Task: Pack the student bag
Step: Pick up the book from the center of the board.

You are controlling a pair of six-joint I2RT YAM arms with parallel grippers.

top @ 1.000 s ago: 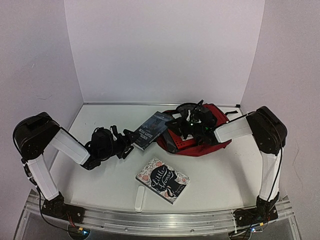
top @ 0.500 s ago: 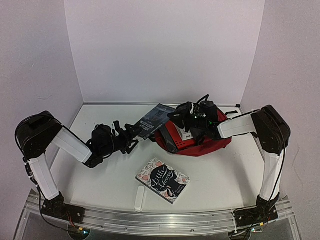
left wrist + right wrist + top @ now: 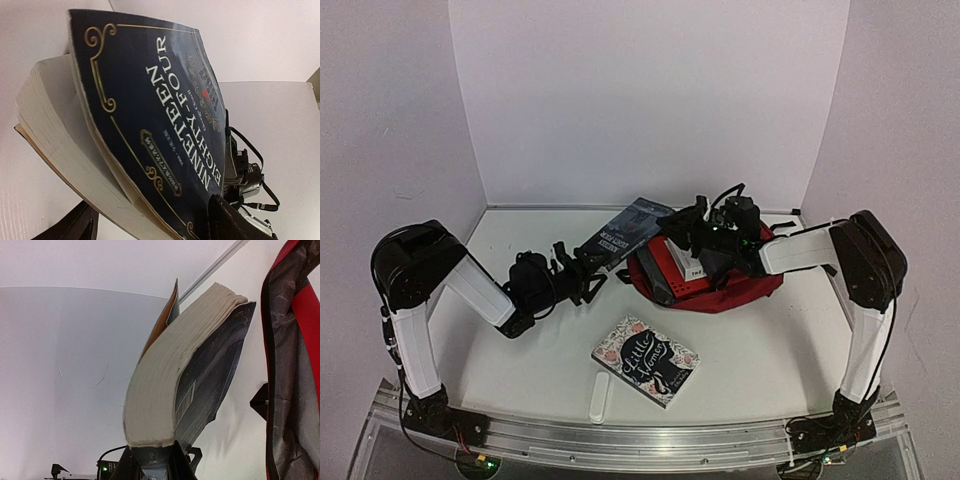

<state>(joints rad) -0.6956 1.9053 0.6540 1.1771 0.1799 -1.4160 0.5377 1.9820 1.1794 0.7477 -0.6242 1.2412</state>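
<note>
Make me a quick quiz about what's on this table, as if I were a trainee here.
1. True or false: the floral book is inside the student bag.
2. What title is printed on the dark blue book held by the left gripper?
3. The student bag is: A green, B dark red, C yellow.

Key: 1 false; 2 Nineteen Eighty-Four; 3 B.
</note>
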